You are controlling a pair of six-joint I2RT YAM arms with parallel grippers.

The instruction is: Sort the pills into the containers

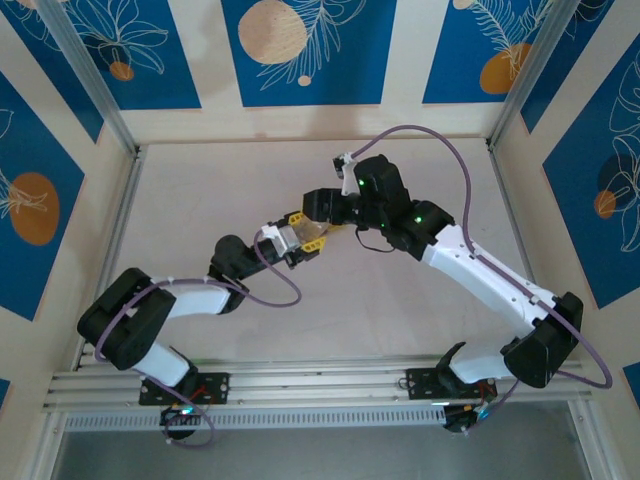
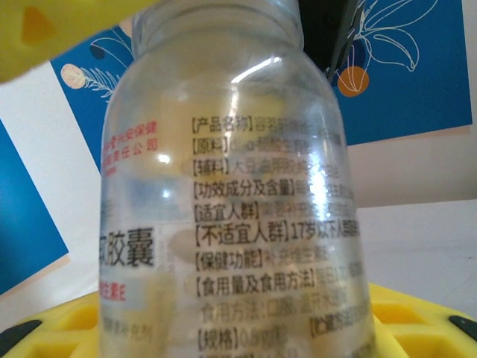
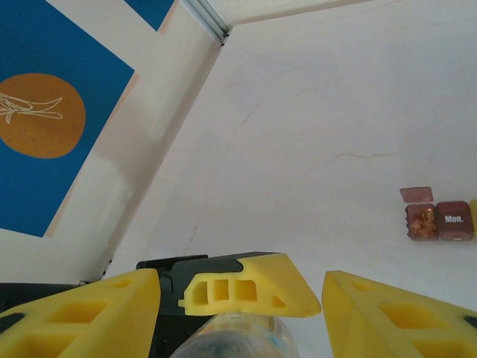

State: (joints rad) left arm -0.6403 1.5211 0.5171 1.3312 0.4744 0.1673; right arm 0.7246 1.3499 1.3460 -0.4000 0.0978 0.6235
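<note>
**Desk:** What is held here?

**Photographer:** The left claw (image 1: 300, 238) is clamped on a clear, labelled bottle (image 2: 231, 186) over the middle of the tabletop (image 3: 335, 112). The right claw (image 3: 240, 283) stands spread wide around the bottle's end, gripping nothing.

**Desk:** And the containers?

**Photographer:** The containers (image 3: 438, 220) sit on the tabletop, well apart from both claws. One cell is open, with orange pills (image 3: 422, 221) inside.

**Desk:** Handling?

**Photographer:** The bottle looks stiff, smooth and probably slippery, so hold its straight wall. The tiny box looks light, and a nudge could slide it.
</note>
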